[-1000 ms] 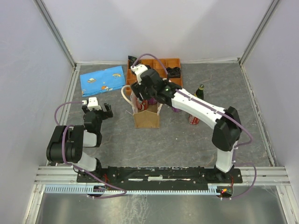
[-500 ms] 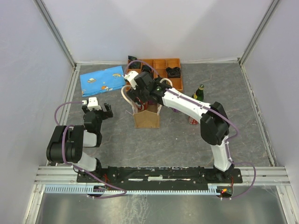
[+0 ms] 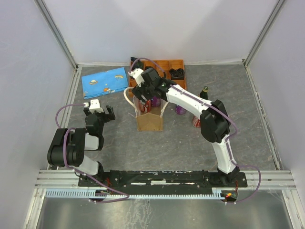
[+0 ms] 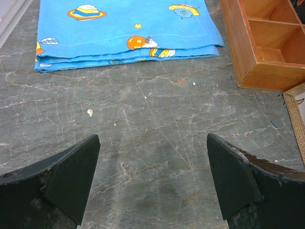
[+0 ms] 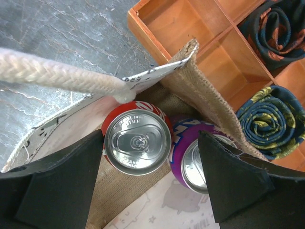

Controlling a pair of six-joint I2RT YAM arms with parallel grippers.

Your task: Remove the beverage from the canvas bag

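Overhead, canvas bag (image 3: 149,120) upright mid-table, just in front of orange tray (image 3: 162,64); open stone surface left and front of it. Right gripper (image 5: 147,179) released, fingers spread wide over bag mouth, flanking red can (image 5: 138,143) and purple can (image 5: 195,162) side by side inside. Rope handle (image 5: 62,74) across near rim. Lining print unreadable; lids plain. From right wrist and above: rolled ties (image 5: 271,114) in tray. Only from above: green bottle (image 3: 204,92) right of bag. Left gripper (image 4: 152,176) released, low over bare table (image 4: 157,124), near blue cloth (image 4: 124,28) with planets.
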